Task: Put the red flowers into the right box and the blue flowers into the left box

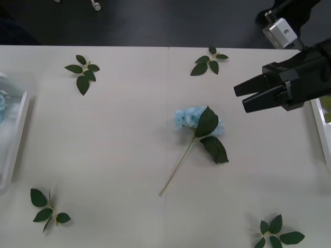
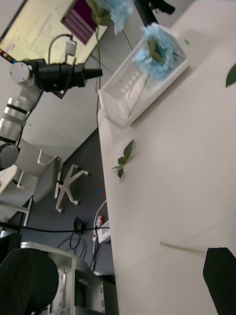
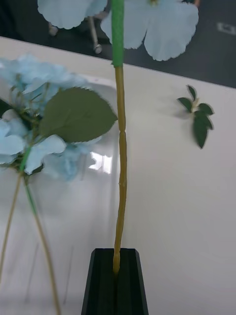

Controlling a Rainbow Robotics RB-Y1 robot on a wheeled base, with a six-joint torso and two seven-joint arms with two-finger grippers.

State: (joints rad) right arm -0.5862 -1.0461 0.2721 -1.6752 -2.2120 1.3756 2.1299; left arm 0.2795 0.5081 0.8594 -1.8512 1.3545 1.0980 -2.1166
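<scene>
**One hydrangea in my left grip, one more waiting mid-table**

My left gripper [image 3: 116,280] is clamped on the thin yellow-green stem of a blue hydrangea [image 3: 147,22], holding it over the left box [image 3: 105,162]. The stem runs straight out from between the black fingers to the pale petals at the far end. Two other blue hydrangeas [image 3: 34,113] already lie in that tray with a broad leaf on top.

The stem looks light and wiry, stiff enough to carry its own head without drooping much, so I judge a pinch low on it is secure. It is also narrow and smooth, and could twist between the fingers.

The remaining blue hydrangea [image 1: 191,119] lies flat near the table's centre, with its head toward the far edge and its stem [image 1: 177,168] trailing toward me and to the left. Two dark leaves sit over the head and beside the upper stem. The fluffy head would crush and give no purchase, and the leaves would slip, so I would take the bare stem below the leaves.

My right gripper [image 1: 239,98] hovers to the right of that flower, above the table, with its black fingers parted and nothing between them. The right box [image 1: 321,129] sits at the table's right edge behind it. Loose leaf sprigs [image 1: 83,72] lie scattered about, and I leave them alone.
</scene>
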